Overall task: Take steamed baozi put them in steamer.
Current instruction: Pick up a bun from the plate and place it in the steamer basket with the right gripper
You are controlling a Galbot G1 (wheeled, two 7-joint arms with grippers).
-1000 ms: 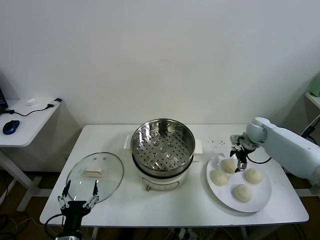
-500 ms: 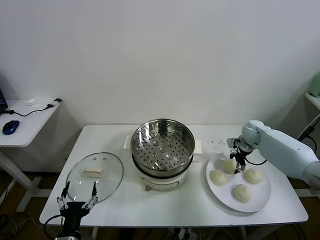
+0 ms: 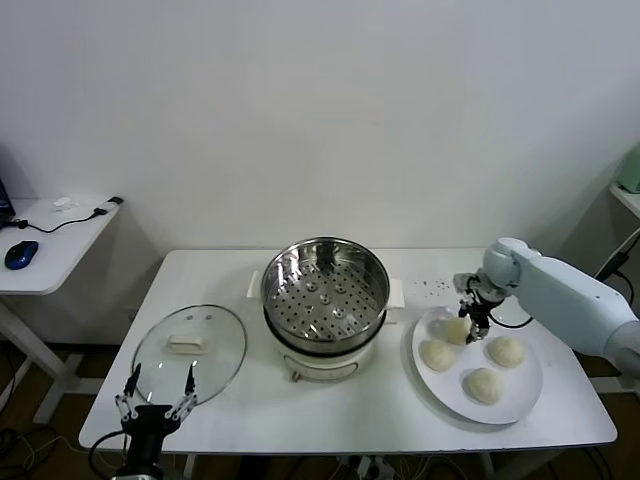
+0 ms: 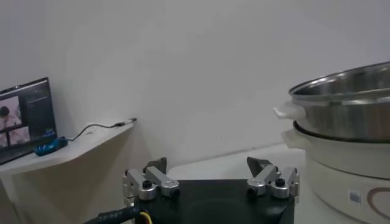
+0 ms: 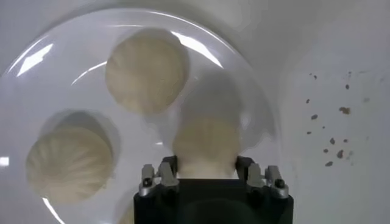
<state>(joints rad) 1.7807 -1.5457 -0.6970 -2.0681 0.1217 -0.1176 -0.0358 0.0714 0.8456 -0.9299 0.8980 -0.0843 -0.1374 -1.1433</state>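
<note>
Nothing's been loaded into the steamer (image 3: 325,290) yet. One baozi (image 5: 206,145) is gripped by the right hand (image 3: 470,318) on the plate (image 3: 520,403), three more beside it. Left hand (image 3: 157,400) is parked open.

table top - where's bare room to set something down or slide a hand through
Bare table along the front edge, between the steamer and the plate; also the far left corner behind the glass lid. Crowded on the plate, where the right gripper closes on a baozi.
</note>
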